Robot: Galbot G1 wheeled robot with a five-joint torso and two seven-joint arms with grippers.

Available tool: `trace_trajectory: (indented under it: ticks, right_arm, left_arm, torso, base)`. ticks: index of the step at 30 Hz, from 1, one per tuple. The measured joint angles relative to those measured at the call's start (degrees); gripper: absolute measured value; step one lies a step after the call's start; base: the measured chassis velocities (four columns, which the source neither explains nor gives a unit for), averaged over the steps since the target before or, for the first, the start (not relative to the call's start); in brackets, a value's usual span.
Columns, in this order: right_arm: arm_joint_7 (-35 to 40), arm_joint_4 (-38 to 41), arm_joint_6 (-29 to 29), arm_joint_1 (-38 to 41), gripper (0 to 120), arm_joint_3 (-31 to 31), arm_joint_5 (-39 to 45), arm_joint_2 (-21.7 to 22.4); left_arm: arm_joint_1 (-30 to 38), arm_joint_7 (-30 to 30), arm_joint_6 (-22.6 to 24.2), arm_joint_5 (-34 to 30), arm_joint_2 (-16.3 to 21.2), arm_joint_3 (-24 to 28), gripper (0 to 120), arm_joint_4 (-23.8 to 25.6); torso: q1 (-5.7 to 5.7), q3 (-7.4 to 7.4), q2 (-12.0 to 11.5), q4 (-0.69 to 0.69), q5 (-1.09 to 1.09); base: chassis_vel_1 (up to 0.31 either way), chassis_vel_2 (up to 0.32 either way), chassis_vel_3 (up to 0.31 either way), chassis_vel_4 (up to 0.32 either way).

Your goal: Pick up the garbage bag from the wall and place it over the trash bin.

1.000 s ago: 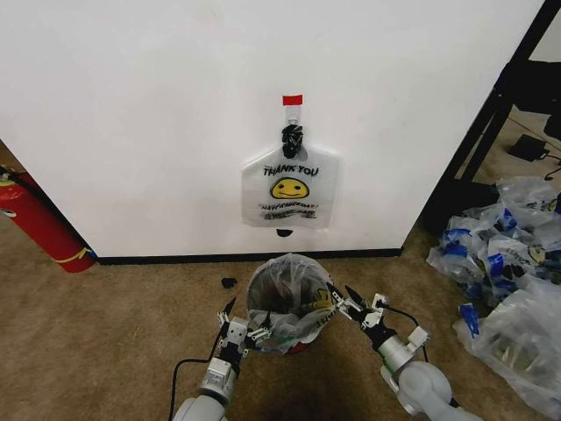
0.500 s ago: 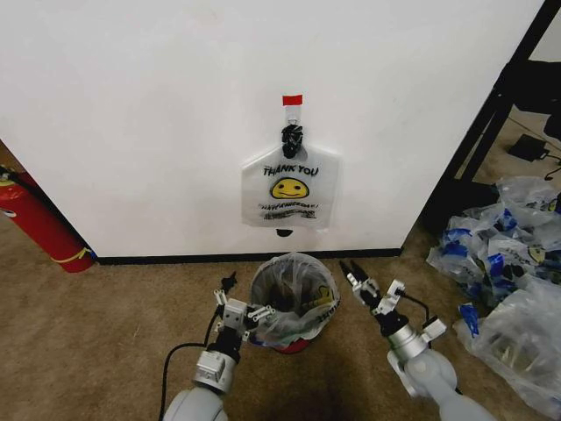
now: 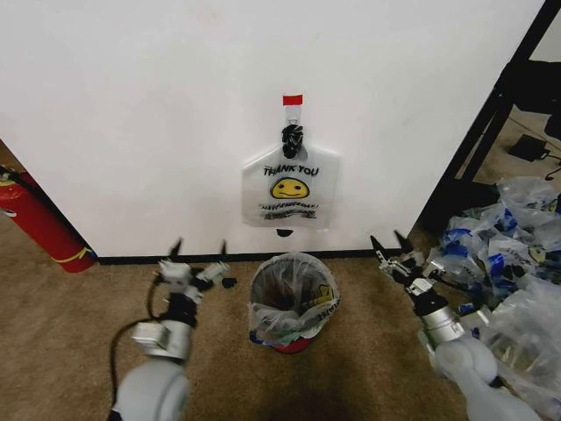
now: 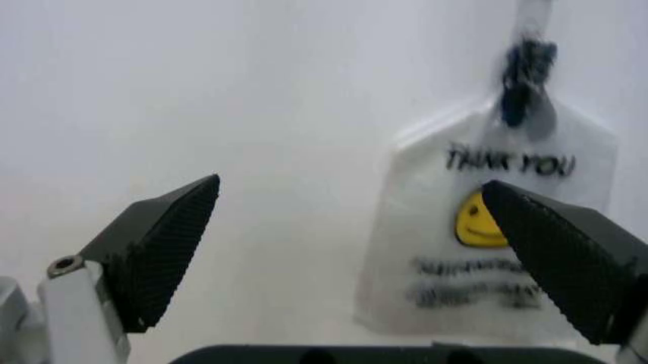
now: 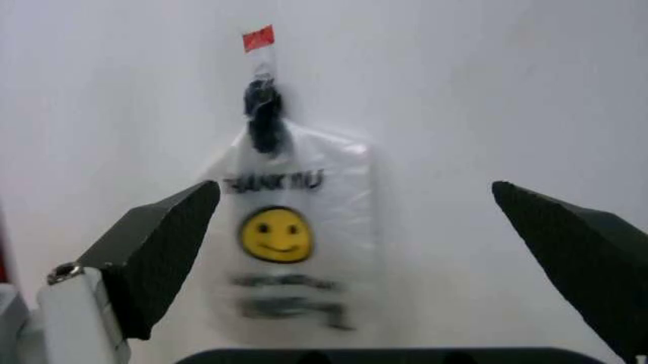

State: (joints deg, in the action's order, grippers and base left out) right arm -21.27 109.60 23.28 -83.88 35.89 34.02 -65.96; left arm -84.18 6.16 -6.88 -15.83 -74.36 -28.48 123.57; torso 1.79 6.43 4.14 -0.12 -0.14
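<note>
Grippers are hovering with jaws spread wide and holding nothing, the left gripper (image 3: 198,254) and right gripper (image 3: 390,246) flanking the trash bin (image 3: 292,303), already lined with what looks like a bag, while the garbage bag (image 3: 290,187) is hanging on the wall (image 3: 131,114) above it.

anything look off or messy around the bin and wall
The trash bin already wears a bag whose rim sags unevenly, and a small dark scrap lies on the carpet beside it. The garbage bag on the wall hangs straight.
</note>
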Motion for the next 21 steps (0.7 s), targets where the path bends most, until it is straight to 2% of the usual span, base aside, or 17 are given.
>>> trace_trajectory:
  ticks: [2, 5, 6, 7, 13, 15, 18, 21]
  right_arm:
    - [1.38, 0.60, 4.02, -2.43, 100, 1.11, -6.30, -2.82]
    - [1.56, 1.04, 8.24, -5.23, 100, 0.95, -10.74, -6.92]
    - [1.65, 1.50, 8.71, -6.52, 100, 0.34, -11.30, -8.56]
    - [1.65, 1.50, 8.71, -6.52, 100, 0.34, -11.30, -8.56]
    - [3.81, 1.01, 10.19, -7.94, 100, -1.88, -13.85, -15.23]
    - [4.02, 0.69, 10.76, -7.88, 100, -1.91, -14.68, -15.85]
    - [3.30, -0.26, 14.82, -7.76, 100, -0.57, -20.30, -18.92]
    - [2.69, 0.76, 16.07, -9.07, 100, -0.69, -20.74, -19.47]
  left_arm:
    - [-0.10, -0.81, -0.97, 1.06, -1.88, -1.67, 100, -0.76]
    - [-0.11, -1.10, -1.53, 1.38, -3.87, -2.55, 100, -0.82]
    - [-0.14, -1.15, -1.53, 0.92, -4.07, -2.64, 100, -0.46]
    - [-0.14, -1.15, -1.53, 0.92, -4.07, -2.64, 100, -0.46]
    - [-0.34, -1.19, -1.38, -0.72, -2.67, -3.03, 100, -0.44]
    - [-0.40, -1.18, -1.37, -0.72, -2.60, -2.97, 100, -0.69]
    - [-1.10, -1.12, -1.43, -0.01, -2.57, -1.81, 100, -1.57]
    - [-1.52, -1.22, -2.35, 1.48, -3.08, -1.21, 100, -2.44]
  torso:
    - [0.00, 0.00, 0.00, 0.02, 0.03]
    - [0.00, 0.00, 0.00, 0.06, 0.02]
    - [0.00, 0.00, 0.00, 0.03, 0.02]
    - [0.00, 0.00, 0.00, 0.03, 0.02]
    - [0.00, 0.01, 0.00, 0.04, 0.02]
    - [0.00, 0.01, 0.00, 0.04, 0.02]
    - [0.00, 0.01, 0.00, 0.04, 0.02]
    - [0.00, 0.01, 0.00, 0.03, 0.02]
  base:
    - [0.000, 0.000, 0.000, 0.000]
    - [0.000, 0.000, 0.000, 0.000]
    - [0.000, 0.000, 0.000, 0.000]
    - [0.000, 0.000, 0.000, 0.000]
    - [0.000, 0.000, 0.000, 0.000]
    - [0.000, 0.000, 0.000, 0.000]
    - [0.000, 0.000, 0.000, 0.000]
    - [0.000, 0.000, 0.000, 0.000]
